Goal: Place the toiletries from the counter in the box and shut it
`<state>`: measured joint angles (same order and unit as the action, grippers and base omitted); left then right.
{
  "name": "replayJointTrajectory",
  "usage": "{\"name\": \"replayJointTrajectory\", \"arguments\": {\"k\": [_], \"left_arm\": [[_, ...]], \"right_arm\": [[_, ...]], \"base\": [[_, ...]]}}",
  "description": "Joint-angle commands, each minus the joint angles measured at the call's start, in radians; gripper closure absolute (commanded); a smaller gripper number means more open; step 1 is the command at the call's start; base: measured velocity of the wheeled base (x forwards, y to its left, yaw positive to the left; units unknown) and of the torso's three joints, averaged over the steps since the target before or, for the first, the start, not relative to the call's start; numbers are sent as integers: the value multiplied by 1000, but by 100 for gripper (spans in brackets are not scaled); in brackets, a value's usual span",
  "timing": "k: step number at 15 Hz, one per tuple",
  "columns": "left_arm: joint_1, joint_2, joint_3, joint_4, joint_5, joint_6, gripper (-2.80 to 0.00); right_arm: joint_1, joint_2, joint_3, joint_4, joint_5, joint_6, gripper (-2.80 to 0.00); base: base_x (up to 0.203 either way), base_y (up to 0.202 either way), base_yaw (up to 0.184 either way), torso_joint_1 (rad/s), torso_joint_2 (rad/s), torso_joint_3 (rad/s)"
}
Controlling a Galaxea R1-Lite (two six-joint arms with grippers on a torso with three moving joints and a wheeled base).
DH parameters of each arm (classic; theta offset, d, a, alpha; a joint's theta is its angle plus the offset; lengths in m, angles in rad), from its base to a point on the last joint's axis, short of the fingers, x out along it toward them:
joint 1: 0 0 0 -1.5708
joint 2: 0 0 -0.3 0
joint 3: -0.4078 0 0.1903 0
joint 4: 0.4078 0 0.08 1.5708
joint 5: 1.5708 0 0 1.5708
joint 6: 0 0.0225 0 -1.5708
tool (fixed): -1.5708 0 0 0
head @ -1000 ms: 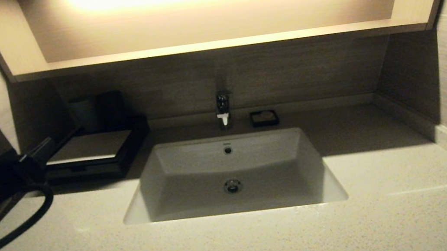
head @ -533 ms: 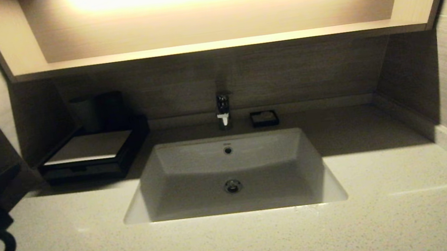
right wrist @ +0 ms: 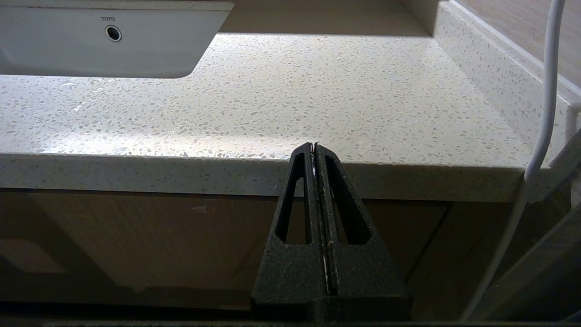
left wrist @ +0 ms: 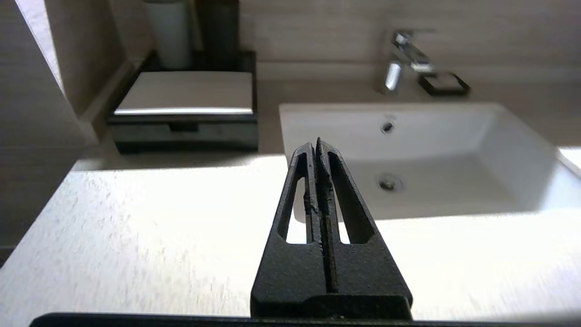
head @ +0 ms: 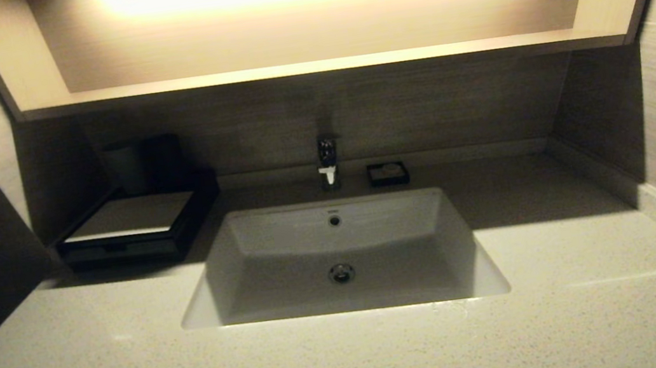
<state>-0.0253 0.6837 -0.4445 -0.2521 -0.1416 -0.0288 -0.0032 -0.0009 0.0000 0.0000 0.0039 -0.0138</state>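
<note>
Box (head: 132,227) far left, drawer closed - likely light, pull by front notch; left gripper (left wrist: 316,144), right gripper (right wrist: 314,147) pressed together, empty.

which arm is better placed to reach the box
Left. The left pincer is over the counter, facing the box on that side. The right pincer sits low before the counter's front edge, across the sink from the box.

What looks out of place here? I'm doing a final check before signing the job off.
Nothing stands out. The box sits square at the counter's back left, its front tray pushed in. No packets show on the counter or in the sink. The left gripper and right gripper are shut and empty.
</note>
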Motion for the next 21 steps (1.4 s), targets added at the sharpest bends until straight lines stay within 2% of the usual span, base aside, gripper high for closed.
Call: {"name": "replayJointTrajectory", "arguments": {"k": [1, 3, 5, 11, 15, 21], "left_arm": [[-12, -141, 2, 57, -5, 32, 0], [-30, -225, 15, 94, -3, 74, 0], [-34, -286, 22, 132, 0, 88, 0], [34, -368, 76, 148, 3, 92, 0], [38, -471, 173, 161, -3, 141, 0], [31, -580, 291, 202, 3, 151, 0]], "right_arm": [[0, 1, 2, 0, 1, 0, 0], [0, 1, 2, 0, 1, 0, 0], [0, 1, 2, 0, 1, 0, 0], [0, 0, 2, 0, 1, 0, 0], [0, 1, 2, 0, 1, 0, 0], [0, -1, 2, 0, 1, 0, 0]], "base": [[0, 0, 0, 0, 0, 0], [0, 0, 0, 0, 0, 0], [0, 0, 0, 0, 0, 0], [0, 0, 0, 0, 0, 0], [0, 0, 0, 0, 0, 0], [0, 0, 0, 0, 0, 0]]}}
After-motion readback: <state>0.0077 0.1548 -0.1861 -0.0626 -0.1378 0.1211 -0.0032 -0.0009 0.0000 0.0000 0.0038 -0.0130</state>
